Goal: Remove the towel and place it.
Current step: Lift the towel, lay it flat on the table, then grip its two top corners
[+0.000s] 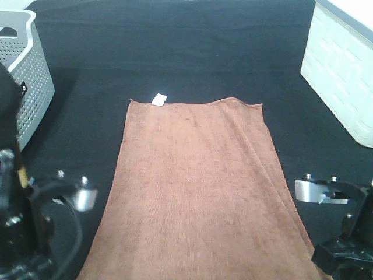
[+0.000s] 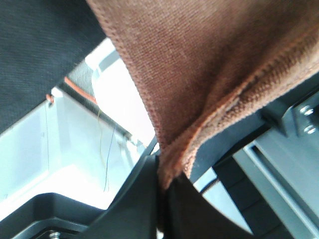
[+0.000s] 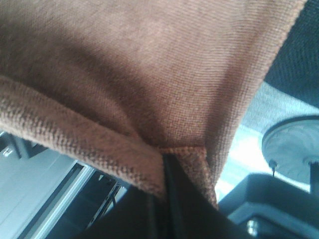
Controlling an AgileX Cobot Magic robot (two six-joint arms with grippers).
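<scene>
The brown towel (image 1: 195, 186) lies spread flat on the black table, its near end reaching the bottom edge of the exterior high view. A small white tag (image 1: 158, 100) marks its far left corner. In the left wrist view my left gripper (image 2: 162, 185) is shut on a hemmed corner of the towel (image 2: 199, 74), and the cloth rises from the jaws. The right wrist view shows my right gripper (image 3: 165, 186) shut on another hemmed corner of the towel (image 3: 139, 64). Both arms sit at the near edge, the left arm (image 1: 35, 221) and the right arm (image 1: 344, 233) flanking the cloth.
A grey perforated basket (image 1: 23, 76) stands at the far left of the table. A white bin (image 1: 344, 70) stands at the far right. The black table surface (image 1: 192, 52) stretches behind the towel.
</scene>
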